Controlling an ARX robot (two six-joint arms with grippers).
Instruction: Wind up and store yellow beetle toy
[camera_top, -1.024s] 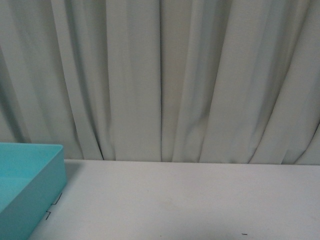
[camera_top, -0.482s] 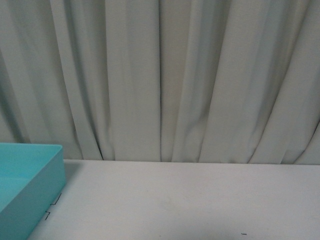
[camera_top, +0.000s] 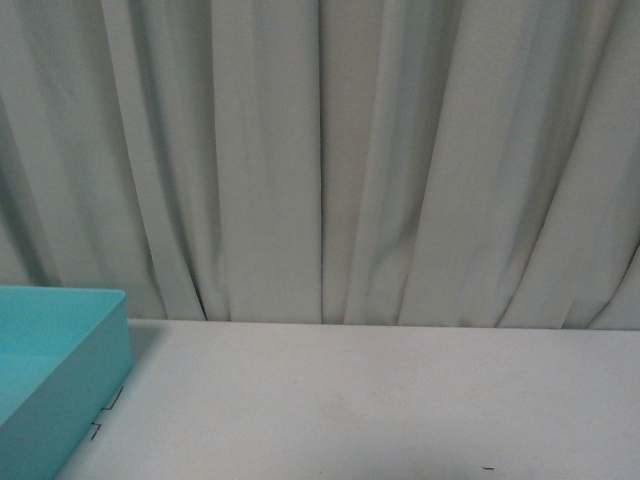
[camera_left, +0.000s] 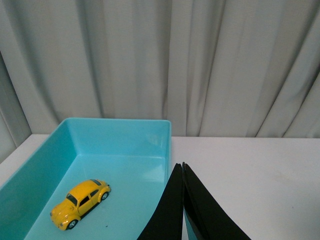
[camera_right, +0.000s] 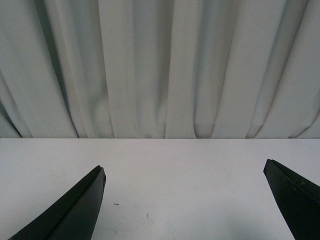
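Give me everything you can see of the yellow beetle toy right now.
The small glossy bright-yellow beetle toy car shows only in the left wrist view. It has a rounded plastic-looking body, dark windows and black wheels. It sits upright on its wheels on the floor of the turquoise plastic bin, set at a diagonal to the walls and touching none of them. No gripper touches it; the left gripper is shut and apart from it. No winding key is discernible.

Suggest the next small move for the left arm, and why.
Probably just pull the left gripper back and stop. The yellow beetle toy sits on its wheels inside the teal bin, and the gripper is shut and empty above the bin's rim, so storing looks done.
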